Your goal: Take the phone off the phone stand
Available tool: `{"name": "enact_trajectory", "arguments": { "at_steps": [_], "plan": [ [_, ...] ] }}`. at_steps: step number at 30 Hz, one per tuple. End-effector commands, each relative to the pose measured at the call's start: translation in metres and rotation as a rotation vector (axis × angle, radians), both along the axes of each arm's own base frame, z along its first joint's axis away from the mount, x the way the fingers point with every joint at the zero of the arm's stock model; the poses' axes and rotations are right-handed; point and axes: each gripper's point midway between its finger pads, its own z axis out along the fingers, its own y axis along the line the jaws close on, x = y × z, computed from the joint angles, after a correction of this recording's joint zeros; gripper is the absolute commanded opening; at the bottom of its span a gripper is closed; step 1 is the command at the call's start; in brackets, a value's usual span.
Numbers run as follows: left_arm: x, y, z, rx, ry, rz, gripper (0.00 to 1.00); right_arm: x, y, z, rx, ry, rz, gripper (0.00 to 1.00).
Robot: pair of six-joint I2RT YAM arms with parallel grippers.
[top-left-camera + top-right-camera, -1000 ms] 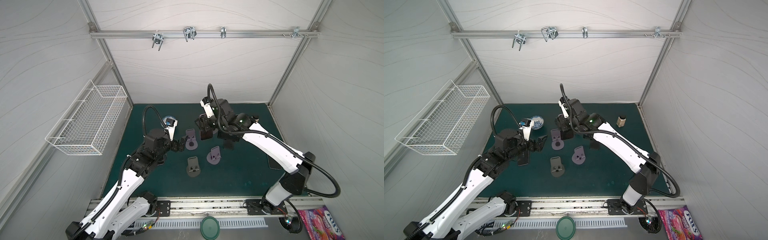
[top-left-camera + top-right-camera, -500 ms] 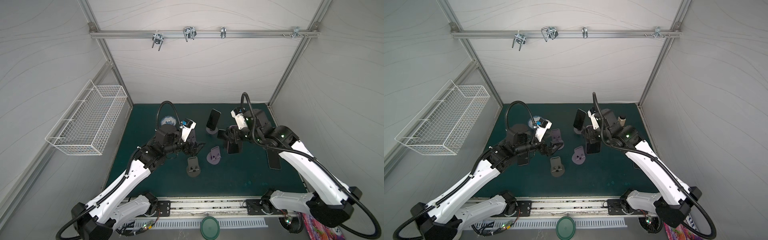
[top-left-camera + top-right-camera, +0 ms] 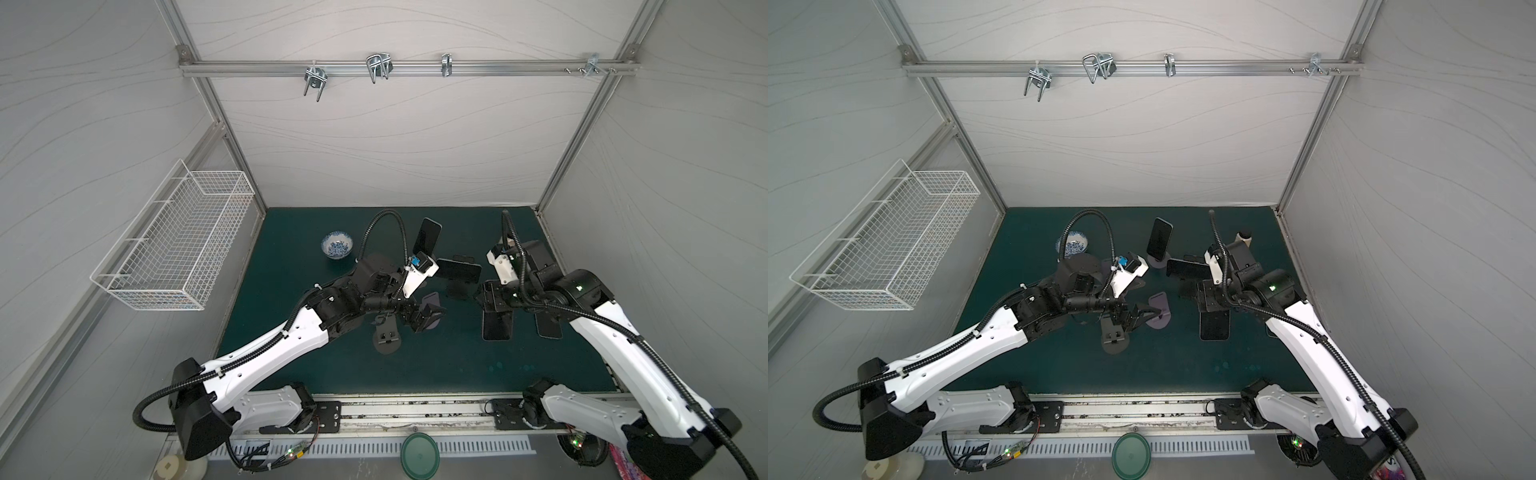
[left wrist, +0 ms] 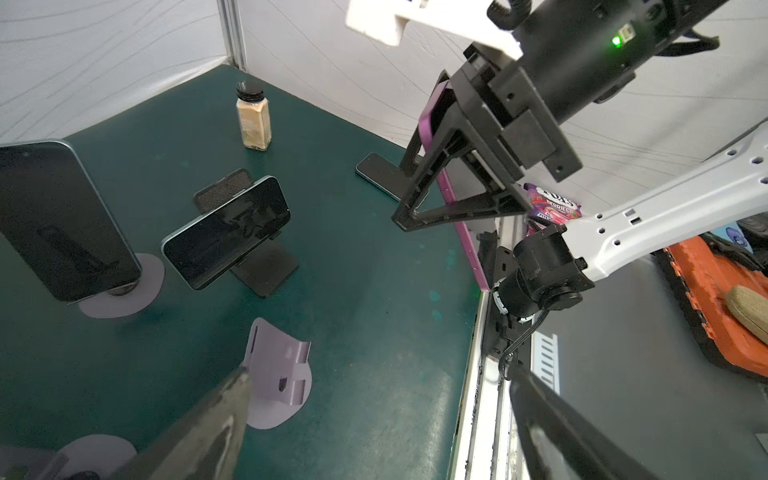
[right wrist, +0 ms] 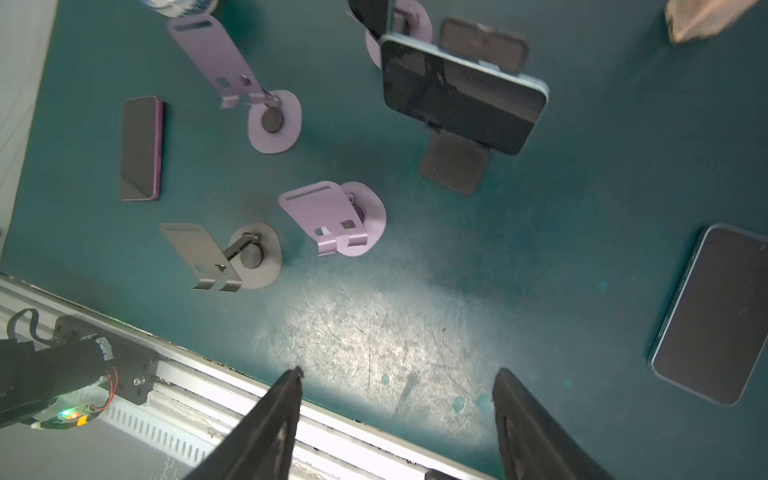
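The purple phone point(image 3: 1214, 326), pinched in the right jaws, now hangs farther right; left jaws gape empty.

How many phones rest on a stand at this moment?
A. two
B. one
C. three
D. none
A: an upright phone sits on a purple stand, and a sideways phone sits on a black stand.
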Motion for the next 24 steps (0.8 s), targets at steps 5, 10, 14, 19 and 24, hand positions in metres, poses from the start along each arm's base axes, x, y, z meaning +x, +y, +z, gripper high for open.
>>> {"name": "enact_trajectory", "arguments": {
  "at_steps": [5,10,14,19,24],
  "plan": [
    [0.007,-0.015,-0.016,0.022,-0.057,-0.039,0.97,0.006,-0.010,-0.032,0.077,0.088,-0.070,0.60],
    [0.012,-0.014,-0.040,0.075,-0.056,-0.035,0.97,0.016,-0.015,-0.060,0.100,0.148,-0.123,0.60],
    [0.007,-0.015,-0.049,0.065,-0.054,-0.056,0.97,0.020,-0.019,-0.078,0.085,0.177,-0.146,0.60],
    [0.006,-0.010,-0.049,0.069,-0.069,-0.048,0.97,0.024,-0.020,-0.101,0.089,0.209,-0.178,0.60],
    [0.005,-0.007,-0.043,0.065,-0.088,-0.043,0.98,0.028,-0.027,-0.126,0.053,0.244,-0.216,0.59]
  ]
}}
